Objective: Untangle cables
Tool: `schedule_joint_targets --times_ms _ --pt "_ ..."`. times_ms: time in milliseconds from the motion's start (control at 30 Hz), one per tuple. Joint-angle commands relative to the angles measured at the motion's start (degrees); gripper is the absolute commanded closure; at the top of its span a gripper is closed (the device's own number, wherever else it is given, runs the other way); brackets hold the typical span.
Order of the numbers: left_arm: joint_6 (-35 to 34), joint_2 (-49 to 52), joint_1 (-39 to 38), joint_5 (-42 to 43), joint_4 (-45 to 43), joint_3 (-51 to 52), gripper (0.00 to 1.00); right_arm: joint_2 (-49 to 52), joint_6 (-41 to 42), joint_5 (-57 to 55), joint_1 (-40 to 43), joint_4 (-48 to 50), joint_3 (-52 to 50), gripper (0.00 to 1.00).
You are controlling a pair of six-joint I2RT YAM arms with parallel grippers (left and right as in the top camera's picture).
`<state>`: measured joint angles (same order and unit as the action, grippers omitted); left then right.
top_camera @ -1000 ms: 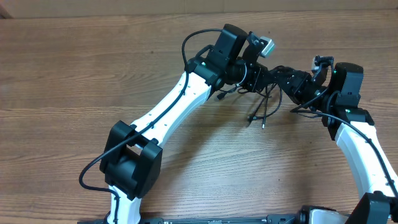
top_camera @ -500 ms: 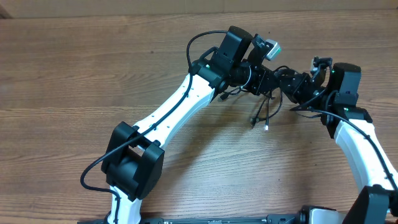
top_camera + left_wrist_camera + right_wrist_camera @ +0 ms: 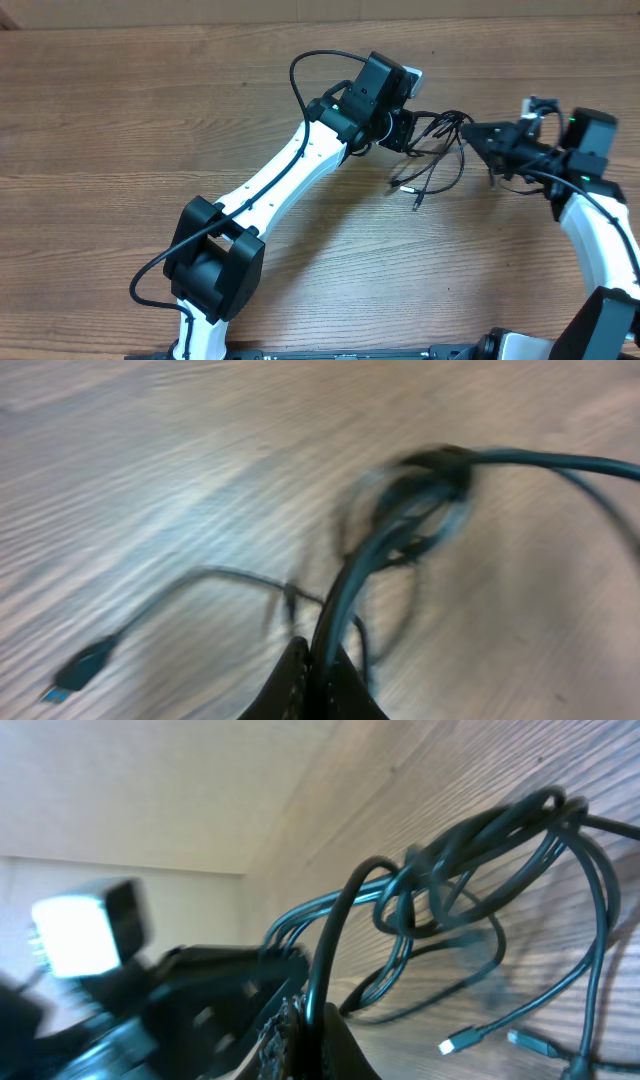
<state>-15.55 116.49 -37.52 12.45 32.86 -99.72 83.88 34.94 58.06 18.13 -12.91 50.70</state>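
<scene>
Plainly the left hand [image 3: 312, 665] and right hand [image 3: 305, 1018] each pinch the cables [image 3: 430, 880] tight — strands stretched between, seemingly knotted.

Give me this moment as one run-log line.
left gripper: shut on cables | right gripper: shut on cables | cables: tangled bunch spanning between both grippers, plug ends free | untangling: not done

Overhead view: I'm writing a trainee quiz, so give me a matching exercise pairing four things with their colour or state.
1 left gripper
2 right gripper
3 cables
4 table

a brown wood grain
b shut on the bunch's right side
c black, strung between both grippers
d shut on the bunch's left side

Pairs: 1-d, 2-b, 3-c, 4-a
</scene>
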Motion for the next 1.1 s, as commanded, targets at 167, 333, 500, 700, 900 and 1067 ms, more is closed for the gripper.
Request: schedule_joint_targets --times_ms 167,333,500,700,900,1067 --pt "-2.3 0.1 0.7 -8.8 0.7 -0.1 0.96 0.2 -0.2 17.6 9.4 0.8 0.8 0.96" --pt "-2.3 0.1 0.7 -8.8 1.9 -0.1 0.96 0.2 -0.3 18.1 13.5 0.8 0.8 0.96" --pt "-2.0 0.1 0.7 -8.8 2.3 -0.1 0.96 0.2 -0.3 18.1 16.0 0.8 0.8 0.96" --pt "-1.8 0.1 0.7 -6.6 2.3 -0.1 0.96 0.2 -0.3 17.0 16.3 0.8 0.8 0.58" --pt "5.8 0.1 0.7 4.4 2.6 -0.1 0.96 0.2 -0.5 15.5 16.3 0.8 0.8 0.32" --pt "7.0 0.1 0.8 8.8 2.9 -0.1 0.96 0.2 -0.5 15.5 16.3 0.3 0.8 0.25"
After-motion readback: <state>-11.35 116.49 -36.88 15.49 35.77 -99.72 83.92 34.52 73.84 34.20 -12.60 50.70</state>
